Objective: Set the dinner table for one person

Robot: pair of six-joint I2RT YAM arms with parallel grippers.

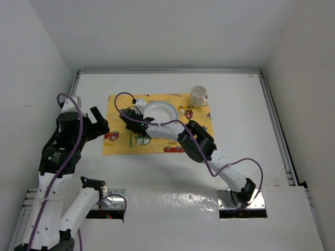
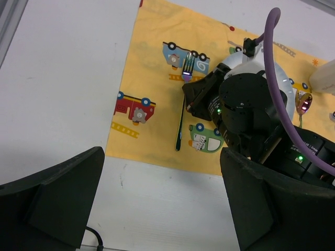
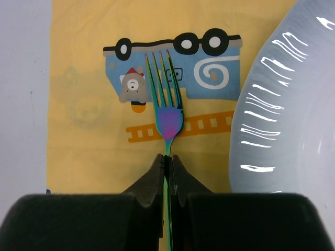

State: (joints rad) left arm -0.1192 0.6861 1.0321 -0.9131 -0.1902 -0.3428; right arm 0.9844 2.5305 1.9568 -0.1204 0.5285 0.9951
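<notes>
Desk: the desk [image 1: 235, 136] is the big flat white surface with grey rails along its edges. It carries the yellow placemat [image 1: 118, 144] with printed cars, and it lies below both tools.
Desk and right tool: the right tool [image 3: 167, 162] is over the left half of the placemat, so the cloth is between it and the desk.
Desk and left tool: the left tool [image 1: 99, 121] hangs over bare desk, just outside the left edge of the placemat.
Right tool, state: its two fingers are pressed together on the thin handle of the fork [image 3: 167, 117], just behind the head.
Left tool, state: its fingers stand wide apart and hold nothing.
Fork: it is rainbow-coloured metal. The tines point to the far edge of the placemat and lie over the blue car print, and the handle runs toward the near edge. It is flat and very low, but I cannot tell whether it touches the cloth.
Plate: the white plate [image 3: 282, 104] sits on the middle of the placemat, just right of the fork, with a strip of yellow cloth between them.
Spoon: the spoon [image 2: 303, 102] is on the placemat, close to the right of the plate.
Cup: the white cup [image 1: 198, 95] stands at the far right corner of the placemat.
</notes>
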